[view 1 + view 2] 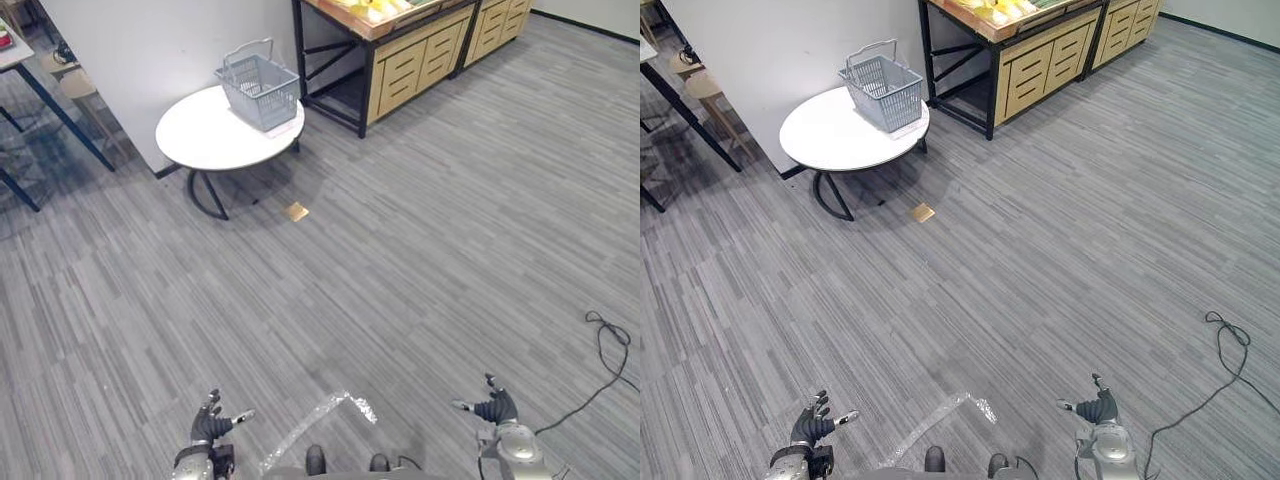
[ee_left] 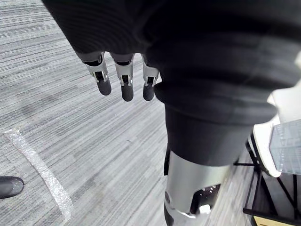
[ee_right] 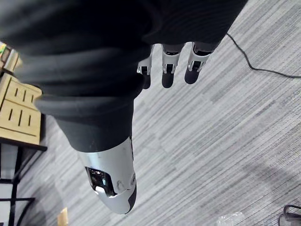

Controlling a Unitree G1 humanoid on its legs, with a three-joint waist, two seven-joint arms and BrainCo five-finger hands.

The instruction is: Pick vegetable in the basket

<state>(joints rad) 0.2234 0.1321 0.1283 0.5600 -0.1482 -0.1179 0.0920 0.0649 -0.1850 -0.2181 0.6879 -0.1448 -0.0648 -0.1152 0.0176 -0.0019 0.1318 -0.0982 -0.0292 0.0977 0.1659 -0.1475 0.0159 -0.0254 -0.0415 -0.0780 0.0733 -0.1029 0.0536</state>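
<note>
A grey wire basket (image 1: 260, 90) with its handles up stands on the far edge of a round white table (image 1: 210, 135) well ahead of me. Yellow and green produce (image 1: 375, 10) lies on top of a wooden drawer stand (image 1: 420, 50) to the right of the table. My left hand (image 1: 210, 425) hangs low at the lower left, open and holding nothing, with straight fingers (image 2: 122, 80) over the floor. My right hand (image 1: 495, 408) hangs at the lower right, likewise open and holding nothing, its fingers (image 3: 169, 66) straight.
Grey striped carpet lies between me and the table. A small tan scrap (image 1: 297, 211) sits on the floor beside the table base. A strip of clear tape (image 1: 320, 420) marks the floor near me. A white wall panel (image 1: 150, 50) stands behind the table, and a dark-legged desk (image 1: 30, 90) stands far left.
</note>
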